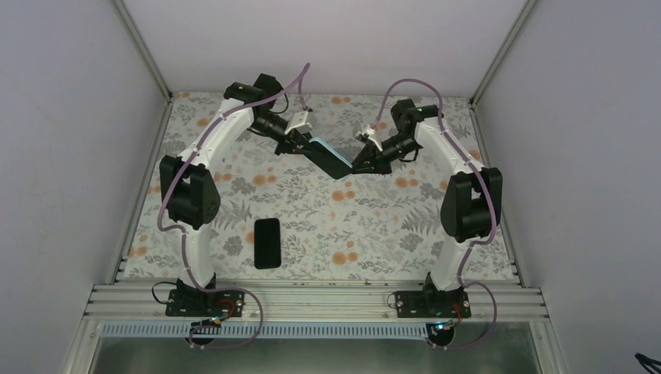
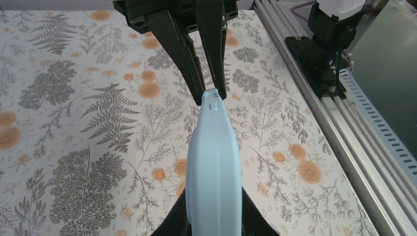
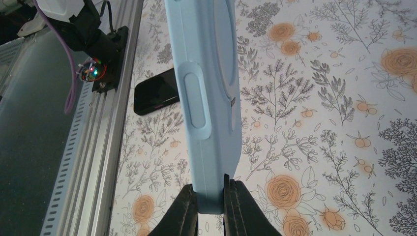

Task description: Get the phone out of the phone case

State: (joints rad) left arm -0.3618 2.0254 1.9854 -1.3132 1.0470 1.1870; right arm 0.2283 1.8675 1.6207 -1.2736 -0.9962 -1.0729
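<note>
The pale blue case (image 2: 214, 162) shows edge-on, lifted above the flowered counter (image 2: 78, 123). The left claw (image 2: 214, 221) clamps its lower end, a dark finger on each side. The right claw (image 2: 212, 94) reaches in from the top, its two black fingers (image 2: 184, 54) pinching the case's narrow far tip. On the right runs a metal rail (image 2: 344, 142) bearing a black arm base (image 2: 319, 59).

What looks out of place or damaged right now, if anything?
Nothing stands out. The blue case hangs tilted above the table, pinched at opposite ends by the left tool and the right tool, with no visible tear. A spare black phone lies flat near the front rail.
</note>
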